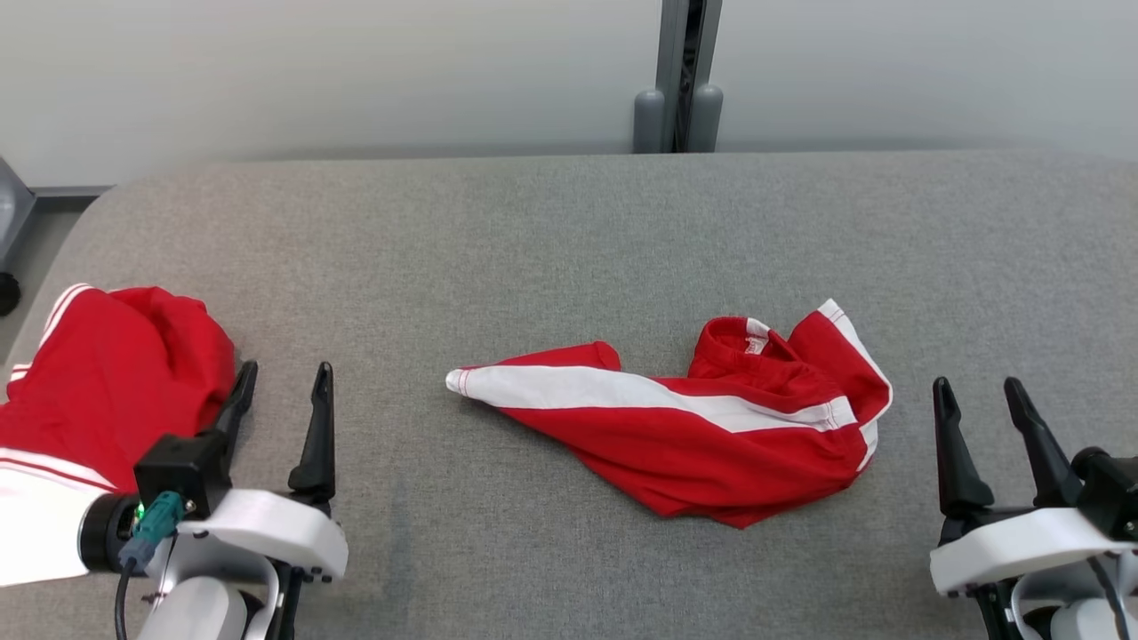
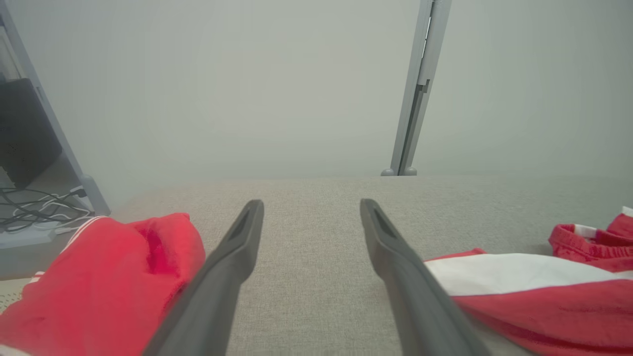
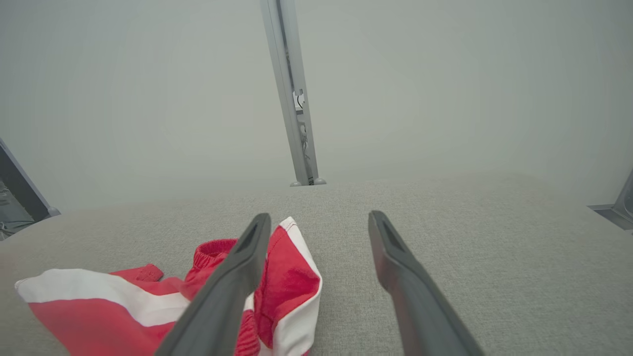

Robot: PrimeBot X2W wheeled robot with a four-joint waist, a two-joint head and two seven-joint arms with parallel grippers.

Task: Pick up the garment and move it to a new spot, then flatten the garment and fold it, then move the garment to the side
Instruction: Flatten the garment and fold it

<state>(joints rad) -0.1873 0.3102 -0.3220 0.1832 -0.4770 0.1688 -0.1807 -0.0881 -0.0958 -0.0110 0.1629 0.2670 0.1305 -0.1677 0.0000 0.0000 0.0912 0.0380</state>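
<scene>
A red garment (image 1: 702, 418) with a broad white stripe lies crumpled in the middle of the grey table (image 1: 569, 231), its waistband bunched at the upper right. The right wrist view has it at the lower left (image 3: 123, 306), and the left wrist view at the lower right (image 2: 534, 291). My left gripper (image 1: 283, 378) stands open at the lower left, well left of this garment, with bare table between its fingers. Open too is my right gripper (image 1: 978, 391) at the lower right, a little right of the garment's hem, holding nothing.
A second red garment (image 1: 107, 373) with white trim is heaped at the table's left edge, just left of my left gripper (image 2: 309, 205), and seen in the left wrist view (image 2: 99, 277). A grey post (image 1: 680, 76) rises behind the far edge. Cables (image 2: 39, 207) lie off the left side.
</scene>
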